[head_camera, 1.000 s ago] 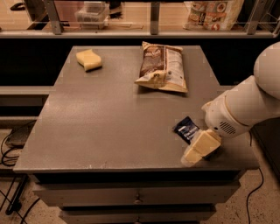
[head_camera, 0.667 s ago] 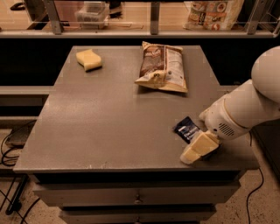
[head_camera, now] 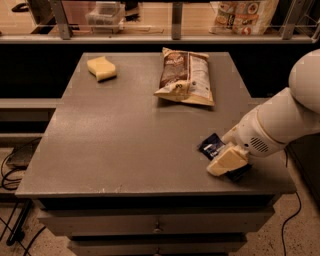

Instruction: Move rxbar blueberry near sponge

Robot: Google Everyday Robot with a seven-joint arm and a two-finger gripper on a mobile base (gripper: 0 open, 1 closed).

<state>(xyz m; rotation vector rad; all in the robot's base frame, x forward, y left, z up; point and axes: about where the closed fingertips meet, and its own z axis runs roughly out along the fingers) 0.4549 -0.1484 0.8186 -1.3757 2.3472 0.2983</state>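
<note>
The rxbar blueberry (head_camera: 211,146), a small dark navy wrapper with white lettering, lies flat near the front right corner of the grey table (head_camera: 125,140). My gripper (head_camera: 223,161) sits right over its middle and covers part of it, down at table level. My white arm (head_camera: 280,120) comes in from the right. The sponge (head_camera: 101,68), a pale yellow block, lies at the far left of the table, well apart from the bar and the gripper.
A large brown-and-white chip bag (head_camera: 184,76) lies at the far middle of the table. A shelf with a clear box (head_camera: 105,12) and a packaged item (head_camera: 245,15) runs behind. The table's front edge and right edge are close to the gripper. Cables (head_camera: 12,170) lie on the floor at left.
My gripper has crept slightly left and farther onto the bar. The bar, sponge and chip bag have not moved.
</note>
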